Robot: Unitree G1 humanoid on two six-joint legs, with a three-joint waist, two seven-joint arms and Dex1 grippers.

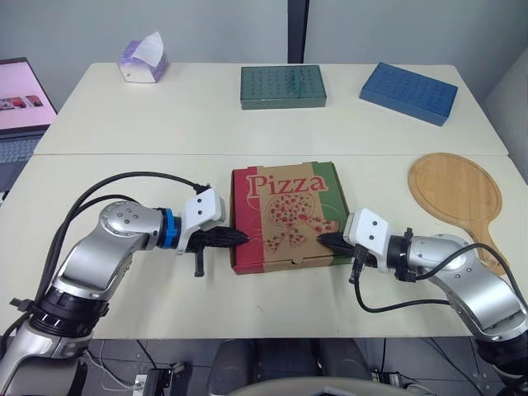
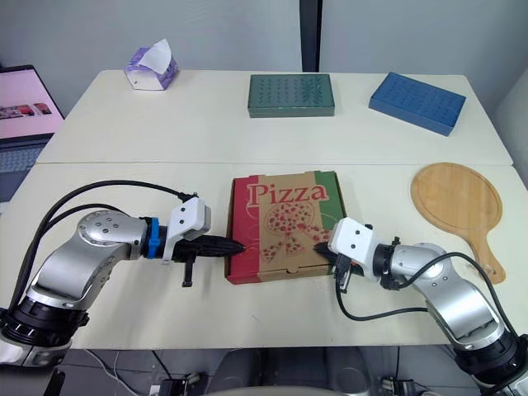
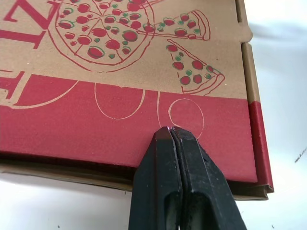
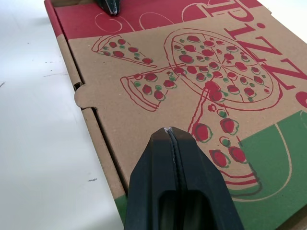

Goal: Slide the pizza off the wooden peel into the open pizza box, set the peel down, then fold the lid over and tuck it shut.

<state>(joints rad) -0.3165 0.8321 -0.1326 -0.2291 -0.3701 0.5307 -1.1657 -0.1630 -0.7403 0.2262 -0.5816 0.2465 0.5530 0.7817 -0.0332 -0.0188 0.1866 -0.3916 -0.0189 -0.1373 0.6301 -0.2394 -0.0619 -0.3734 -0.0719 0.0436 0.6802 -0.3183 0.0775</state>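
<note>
I see one pizza box (image 1: pixel 285 216) in the middle of the desk (image 1: pixel 165 124), close to the front edge. Its lid lies flat over the box, with the printed side up: a red strip on the robot's left, a green strip on its right, and the word "Pizza" along the far side.

There are two pincers, one on each side of the box. The left pincer (image 1: pixel 239 238) has its two black fingers pressed together with nothing between them, and its tip rests on the red strip at the left edge of the lid. The right pincer (image 1: pixel 323 240) also has its fingers fully together and holds nothing. Its tip is over the lid at the near right corner, by the green strip.

One wooden peel (image 1: pixel 455 191) lies flat on the desk to the right, well apart from the box, with its handle toward the front.

At the far side of the desk I count one tissue box (image 1: pixel 143 60), one flat green box (image 1: pixel 283 86) and one flat blue box (image 1: pixel 408 92). One laptop (image 1: pixel 21 107) stands off the left end of the desk.
</note>
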